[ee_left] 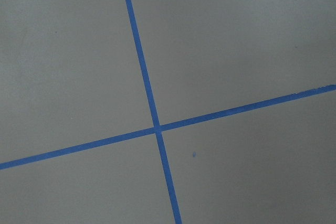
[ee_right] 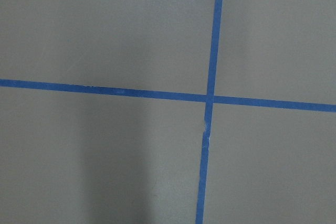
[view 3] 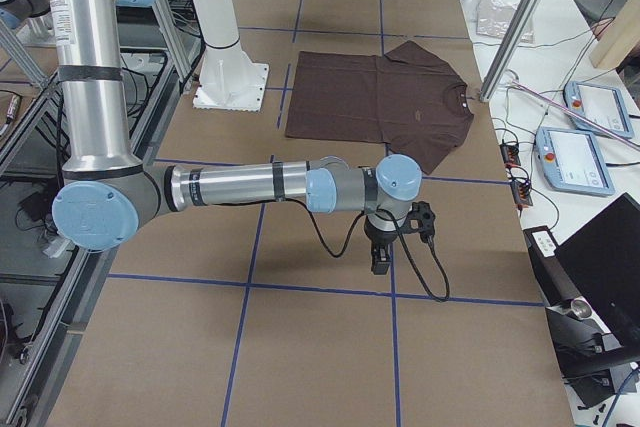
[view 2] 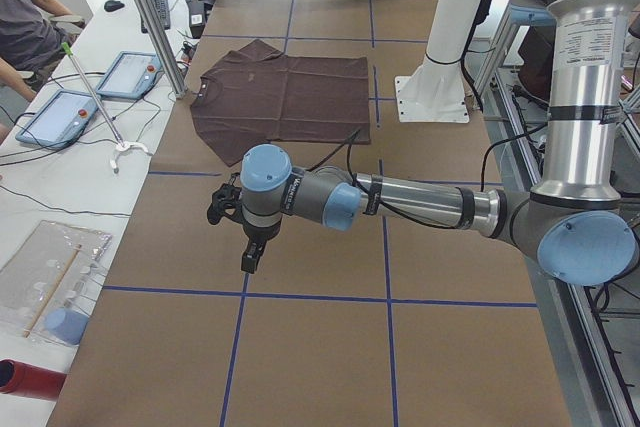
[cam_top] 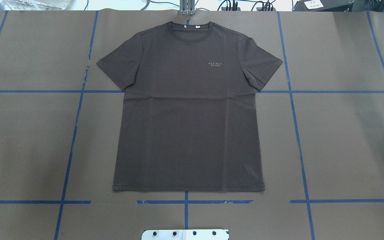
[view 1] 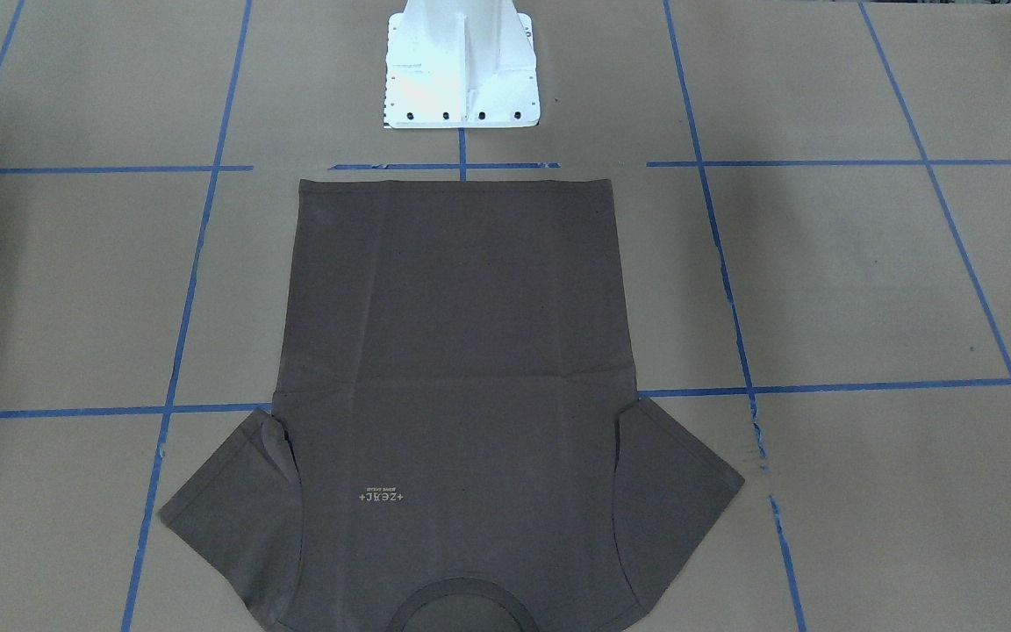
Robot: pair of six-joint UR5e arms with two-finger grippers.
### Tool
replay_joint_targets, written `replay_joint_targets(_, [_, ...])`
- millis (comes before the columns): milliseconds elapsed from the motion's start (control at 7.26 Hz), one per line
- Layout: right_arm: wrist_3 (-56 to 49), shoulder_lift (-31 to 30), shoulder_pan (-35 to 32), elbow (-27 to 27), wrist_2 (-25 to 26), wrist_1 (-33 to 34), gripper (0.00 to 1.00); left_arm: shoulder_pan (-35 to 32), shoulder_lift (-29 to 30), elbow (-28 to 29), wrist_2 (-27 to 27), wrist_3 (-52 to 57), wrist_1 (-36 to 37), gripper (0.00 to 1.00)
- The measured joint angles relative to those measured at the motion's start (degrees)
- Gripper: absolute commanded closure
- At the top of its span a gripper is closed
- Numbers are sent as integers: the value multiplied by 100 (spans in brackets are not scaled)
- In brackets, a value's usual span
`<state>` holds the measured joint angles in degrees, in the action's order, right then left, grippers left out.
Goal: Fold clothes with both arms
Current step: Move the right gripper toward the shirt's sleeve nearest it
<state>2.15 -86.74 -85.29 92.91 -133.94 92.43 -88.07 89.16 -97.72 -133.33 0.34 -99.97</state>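
Base plate [cam_top: 185, 234], white with a row of dark bolts, sits nearest the robot on the table [cam_top: 345, 140], which is covered in brown paper and marked into squares with blue tape [cam_top: 185, 213].

To either side, out past the ends of the overhead view, each arm reaches low over bare paper. The left arm [view 2: 410, 202] ends in the left gripper [view 2: 248, 263], pointing down, and the right arm [view 3: 240, 187] ends in the right gripper [view 3: 381, 261], also pointing down. Both are well apart from the garment and hold nothing. Only the side cameras show them, so I cannot tell how wide either set of jaws stands. Each wrist camera sees only paper and a crossing of tape. A printed label on the left arm's upright tube [view 2: 585, 42] is too small to read.

Just beyond the base plate lies the T-shirt [cam_top: 185, 133], dark brown-grey, flat and front up at the middle of the table. Its hem is toward the robot and both short sleeves are spread. A faint crease runs across it below the sleeves.

Farther up, the pale chest lettering [cam_top: 215, 63] reads roughly "+ZEAL+"; the smaller line beneath is illegible. The ribbed collar [view 1: 459, 586] lies at the far edge, with white tags [cam_top: 197, 26] inside it whose print cannot be made out.

Past the table are two tablet-like pads [view 2: 135, 75] and a person [view 2: 25, 27].
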Motion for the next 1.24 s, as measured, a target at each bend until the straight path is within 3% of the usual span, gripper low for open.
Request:
replay_joint_targets(689, [78, -30, 42, 22, -95, -66, 0, 13, -54, -134, -32, -14, -39, 0])
replay_joint_targets(965, [589, 89, 570, -22, -255, -626, 0, 23, -57, -200, -57, -9, -77, 0])
replay_joint_targets(1240, [2034, 1005, 1392, -562, -96, -1066, 2, 27, -51, -298, -68, 0, -122, 0])
